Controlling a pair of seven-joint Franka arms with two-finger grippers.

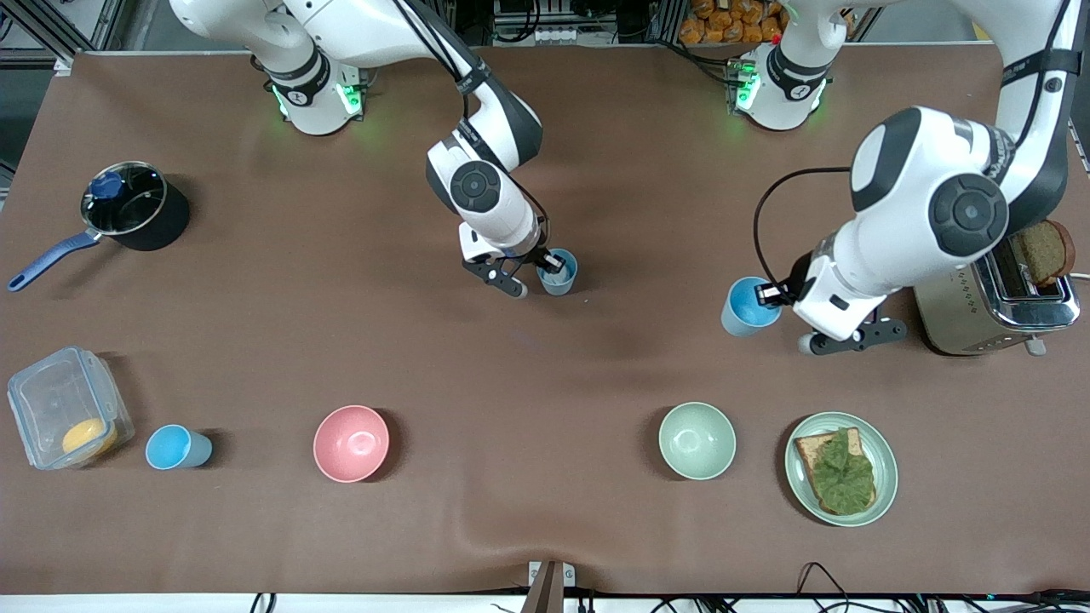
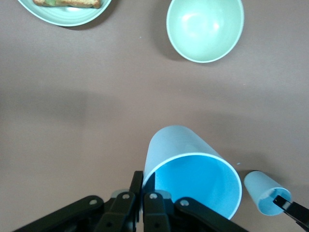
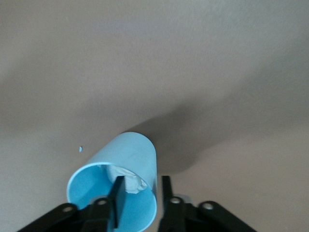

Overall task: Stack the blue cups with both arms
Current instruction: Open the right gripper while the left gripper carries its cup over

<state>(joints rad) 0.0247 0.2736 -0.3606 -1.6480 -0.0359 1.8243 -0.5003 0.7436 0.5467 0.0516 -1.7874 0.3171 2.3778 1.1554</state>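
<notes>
While the left gripper pinches a cup by its rim, the stack itself is not yet made; notes follow.

Right gripper (image 1: pixel 538 274): opening at the rim of the mid-table cup (image 1: pixel 558 272), one finger inside, one outside. This leaves the tapered body free below. The right wrist view shows the whitish patch inside this cup.

Mid-table cup: under the right gripper, upright on the table or barely off it; I cannot tell which.

Left gripper (image 1: pixel 769 295): closed on the rim of a second cup (image 1: pixel 748 306), fingers (image 2: pixel 149 203) pinching the wall with almost no gap. The mouth tilts toward the wrist camera, so the cup looks lifted, or tipped.

Second cup: at the left fingertips, beside the toaster (image 1: pixel 992 294), well apart from the right gripper's cup.

Third cup (image 1: pixel 176 447): untouched, upright, far from both grippers, beside the clear box (image 1: pixel 66 407) at the right arm's end.

Judgement, step: one cup secured; next, one must go over the other and drop in. The rim grip suits this only for the upper cup; the lower cup's inner finger would block nesting and must move out first.

Risk: a thin wall pinched on one side can swing or slip.

Bystanders: pink bowl (image 1: pixel 351 443), green bowl (image 1: pixel 697 440), plate (image 1: pixel 886 477) with toast, pot (image 1: pixel 136 206), none in the path between grippers.
</notes>
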